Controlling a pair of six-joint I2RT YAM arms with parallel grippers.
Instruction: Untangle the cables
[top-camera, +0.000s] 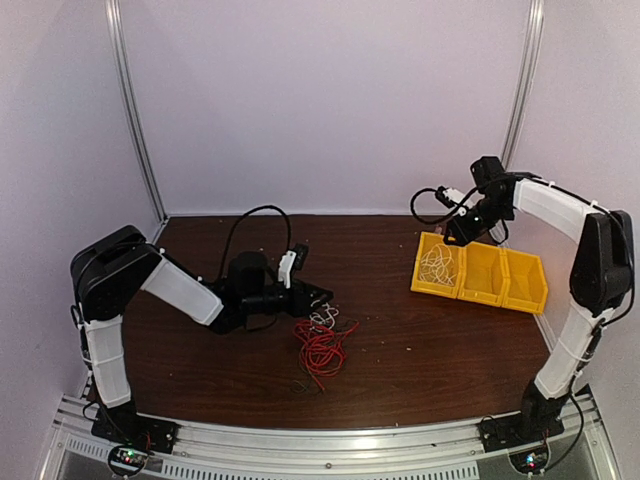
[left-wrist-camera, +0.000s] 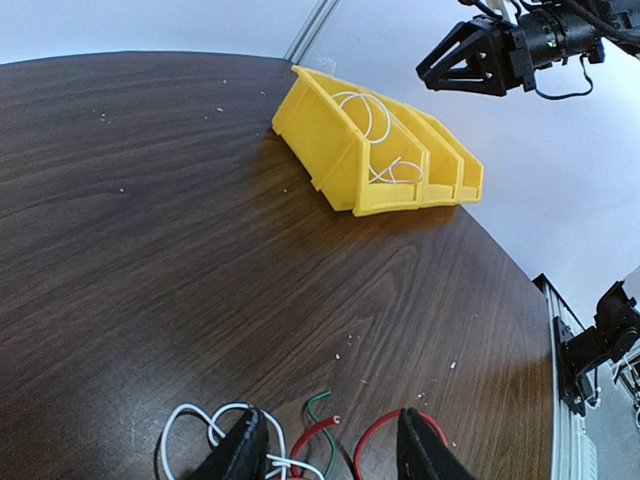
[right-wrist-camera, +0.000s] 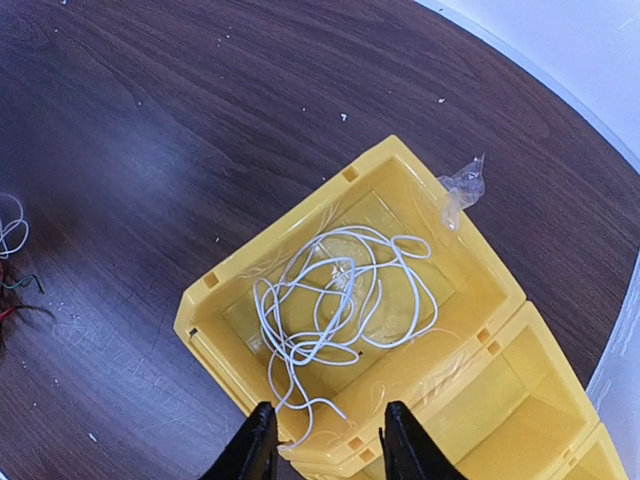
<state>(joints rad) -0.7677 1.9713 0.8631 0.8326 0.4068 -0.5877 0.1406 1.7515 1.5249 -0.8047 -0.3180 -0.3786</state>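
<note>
Spreading beneath both arms is a dark wood-grain table (top-camera: 420, 350), glossy and flecked with pale crumbs, closed in by plain white walls (top-camera: 330, 100) with metal posts (top-camera: 135, 110) at the corners. A row of three yellow bins (top-camera: 500, 288), hard plastic and open-topped, serves as the landmark. In the bin nearest the left arm, a thin white cable (right-wrist-camera: 330, 300) lies in loose, overlapping loops. The right gripper (right-wrist-camera: 325, 440) hangs above that bin's rim, jaws apart, clasping nothing. Well apart from the bins, towards the left arm, a red cable (top-camera: 320, 345) sprawls in a tangle with a white strand (left-wrist-camera: 183, 409) and a green strand (left-wrist-camera: 320, 396). The left gripper (left-wrist-camera: 330, 455) sits over it, jaws fairly wide, wires loose between them.
</note>
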